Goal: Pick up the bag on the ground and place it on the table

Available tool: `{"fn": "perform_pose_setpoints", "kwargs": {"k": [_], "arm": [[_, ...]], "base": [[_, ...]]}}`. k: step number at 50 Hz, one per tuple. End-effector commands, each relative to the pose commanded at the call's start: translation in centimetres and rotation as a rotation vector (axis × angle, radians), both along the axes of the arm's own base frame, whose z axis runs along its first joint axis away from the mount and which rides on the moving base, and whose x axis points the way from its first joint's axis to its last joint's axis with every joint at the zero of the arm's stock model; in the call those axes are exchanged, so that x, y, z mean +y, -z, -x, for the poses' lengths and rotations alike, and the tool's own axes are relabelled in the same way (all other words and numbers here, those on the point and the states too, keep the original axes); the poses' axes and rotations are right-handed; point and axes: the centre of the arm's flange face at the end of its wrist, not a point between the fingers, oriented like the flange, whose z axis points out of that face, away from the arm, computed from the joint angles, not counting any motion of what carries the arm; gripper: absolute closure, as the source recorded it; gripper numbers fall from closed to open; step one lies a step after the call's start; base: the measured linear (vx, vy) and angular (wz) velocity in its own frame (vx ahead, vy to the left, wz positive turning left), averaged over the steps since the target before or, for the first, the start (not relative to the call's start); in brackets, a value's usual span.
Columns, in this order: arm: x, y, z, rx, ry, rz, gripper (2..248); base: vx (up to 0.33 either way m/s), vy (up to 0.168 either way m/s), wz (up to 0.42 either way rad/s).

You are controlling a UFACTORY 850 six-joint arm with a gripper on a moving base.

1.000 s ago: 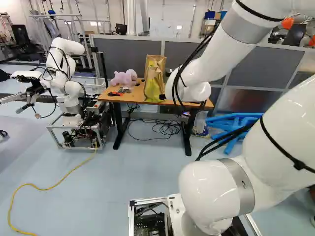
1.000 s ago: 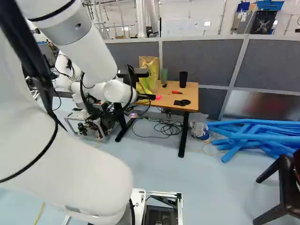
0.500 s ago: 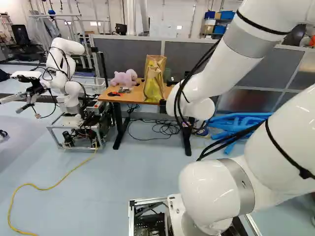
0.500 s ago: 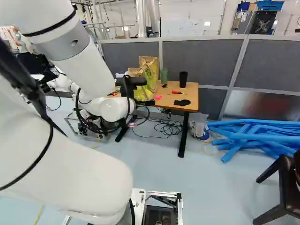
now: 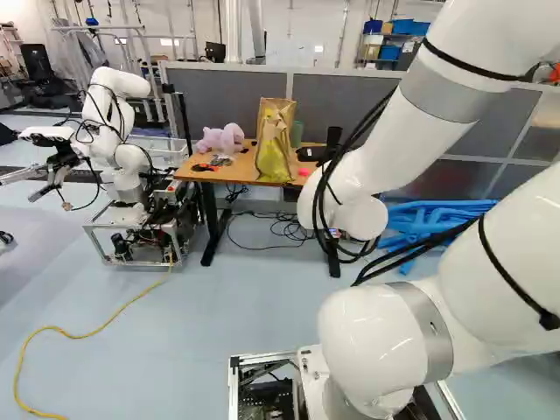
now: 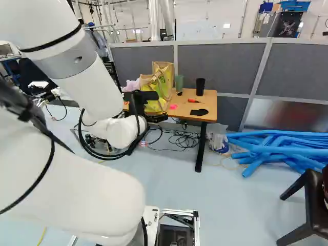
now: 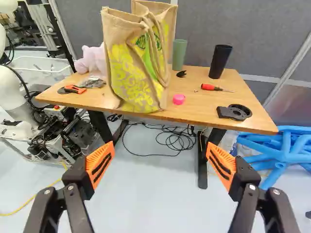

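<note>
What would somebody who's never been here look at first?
Probably the big tan-and-yellow bag, standing up tall on the wooden table, with what looks like another one behind it. Next might come the end effector in the wrist view, its orange pads spread wide apart with nothing between them. Then the heap of bright blue tubes, right of the table in the right base view.

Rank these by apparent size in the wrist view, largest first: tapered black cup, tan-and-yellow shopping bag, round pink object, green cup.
1. Shopping bag
2. Black cup
3. Green cup
4. Pink object
</note>
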Motion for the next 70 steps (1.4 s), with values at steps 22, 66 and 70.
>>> {"fn": "perform_pose_setpoints", "kwargs": {"k": [22, 66, 70], "arm": [[0.1, 0.8, 1.4, -0.031, -0.006, -0.003, 3], [0.1, 0.9, 1.6, -0.037, -0.007, -0.004, 3], [0.1, 0.9, 1.6, -0.037, -0.007, -0.004, 3]], "base": [[0.0, 0.0, 0.0], [0.0, 0.0, 0.0], [0.0, 0.0, 0.0]]}}
